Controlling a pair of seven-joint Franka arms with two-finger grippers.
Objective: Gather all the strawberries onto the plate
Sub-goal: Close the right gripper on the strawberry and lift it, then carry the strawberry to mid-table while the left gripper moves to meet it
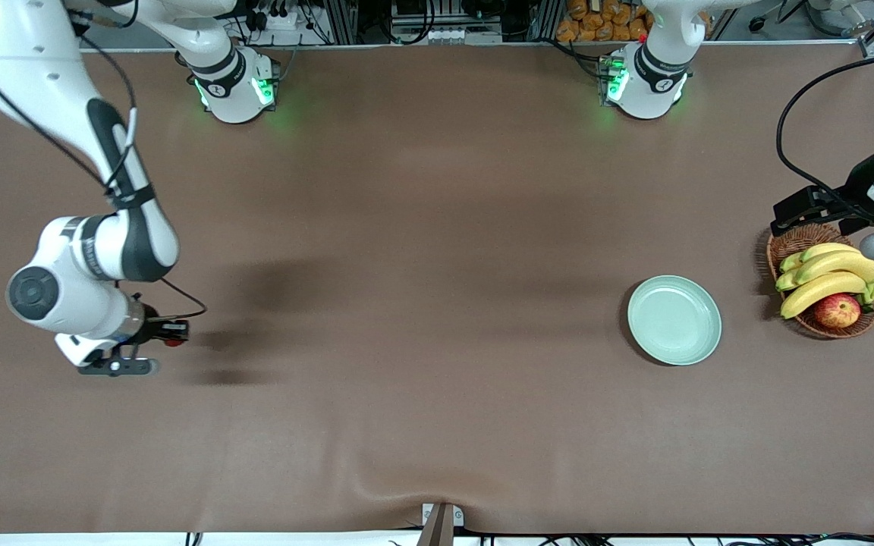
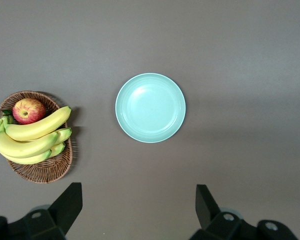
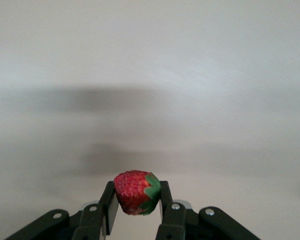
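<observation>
At the right arm's end of the table I see my right gripper (image 1: pixel 168 334) low over the cloth, pinching a strawberry (image 3: pixel 136 192) between its fingers; the berry lies crosswise, leafy cap against one finger. The plate (image 1: pixel 674 319) sits beside the fruit basket (image 1: pixel 793 244). My left gripper (image 2: pixel 137 207) waits above them, spread wide.

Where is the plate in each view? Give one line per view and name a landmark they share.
Front view: the plate lies on the table toward the left arm's end, beside the wicker basket.
Left wrist view: the plate sits mid-picture.
Right wrist view: not in it.
Shared landmark: the basket of bananas, seen in both.
</observation>
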